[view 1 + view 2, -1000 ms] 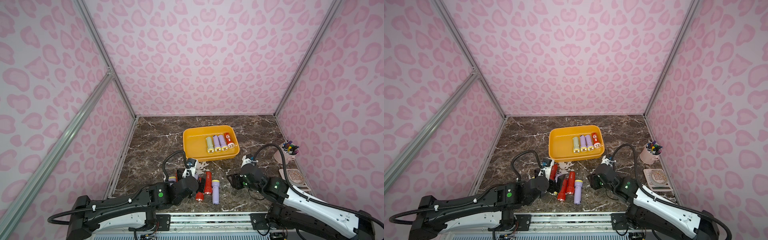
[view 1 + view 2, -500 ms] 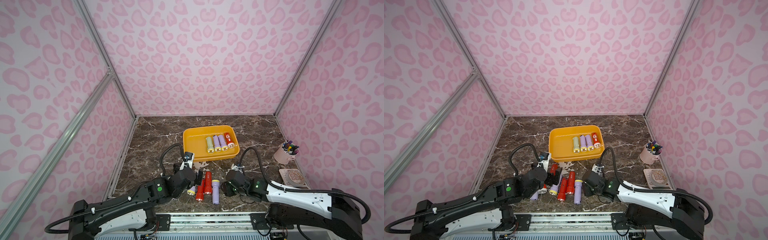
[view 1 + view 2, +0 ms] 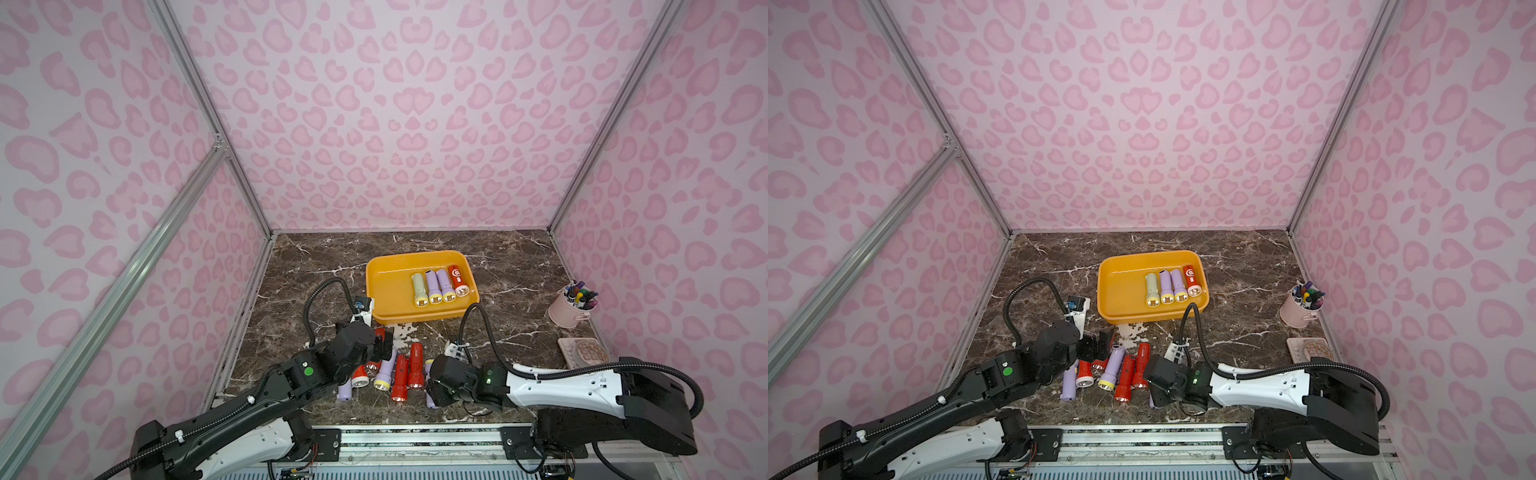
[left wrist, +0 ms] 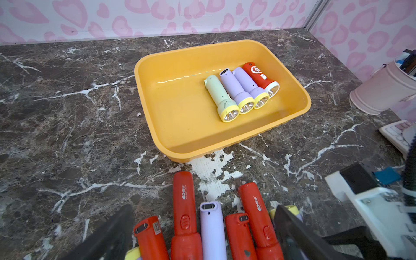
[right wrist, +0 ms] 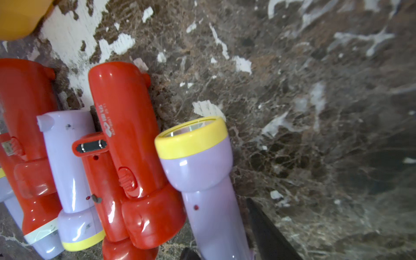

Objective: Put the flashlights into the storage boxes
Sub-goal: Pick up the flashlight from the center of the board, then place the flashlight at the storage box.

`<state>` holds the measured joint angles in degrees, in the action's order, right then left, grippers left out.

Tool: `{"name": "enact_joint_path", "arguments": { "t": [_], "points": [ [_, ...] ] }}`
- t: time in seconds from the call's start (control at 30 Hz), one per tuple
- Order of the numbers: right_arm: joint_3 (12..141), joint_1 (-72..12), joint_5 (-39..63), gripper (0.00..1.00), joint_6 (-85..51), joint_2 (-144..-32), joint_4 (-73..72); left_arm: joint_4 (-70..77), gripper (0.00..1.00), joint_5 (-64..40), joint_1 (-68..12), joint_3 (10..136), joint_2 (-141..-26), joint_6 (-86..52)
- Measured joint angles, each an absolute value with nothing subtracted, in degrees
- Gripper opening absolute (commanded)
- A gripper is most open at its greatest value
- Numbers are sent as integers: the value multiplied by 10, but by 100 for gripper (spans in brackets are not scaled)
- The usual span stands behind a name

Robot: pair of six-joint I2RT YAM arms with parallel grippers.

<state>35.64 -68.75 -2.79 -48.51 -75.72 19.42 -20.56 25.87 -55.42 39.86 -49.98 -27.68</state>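
The yellow-orange storage box [image 3: 419, 255] [image 3: 1150, 254] [image 4: 146, 94] holds several flashlights side by side: a pale green one [image 4: 221, 99], two lilac ones and a red one [image 4: 258, 76]. More red and lilac flashlights [image 3: 399, 370] [image 3: 1121, 370] lie in a pile in front of it. My left gripper [image 4: 202, 208] [image 3: 384, 347] hangs open over the pile's handle ends and holds nothing. My right gripper [image 5: 217, 225] stands over a lilac flashlight [image 5: 213, 202] at the pile's right edge, which lies on the marble. Its jaws straddle the handle, and a thin strip of marble shows beside one finger.
A pink cup of markers [image 3: 567, 309] [image 3: 1298, 311] stands by the right wall. A flat pink pad [image 3: 586, 353] lies nearer the front. Pink walls close in three sides, and a metal rail runs along the front edge.
My right arm swung left and dropped low over the lilac flashlight at the pile's right edge, its jaws narrowing. My left gripper stayed over the pile, wide open.
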Motion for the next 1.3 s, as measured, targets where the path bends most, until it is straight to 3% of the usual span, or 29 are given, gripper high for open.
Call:
{"name": "enact_joint_path", "arguments": {
  "t": [0.5, 0.6, 0.9, 1.3],
  "points": [
    [395, -687, -57, 44, -506, -834, 234, -213, 99, 248, -548, 377, -446, -273],
    [389, -687, -62, 39, -515, -821, 242, -213, 99, 247, -548, 377, -448, -273],
    [431, -680, -96, 39, -517, -739, 322, -213, 99, 246, -548, 381, -453, -267],
    [564, -521, -91, 39, -406, -767, 337, -213, 99, 249, -544, 393, -454, -254]
  ]
}}
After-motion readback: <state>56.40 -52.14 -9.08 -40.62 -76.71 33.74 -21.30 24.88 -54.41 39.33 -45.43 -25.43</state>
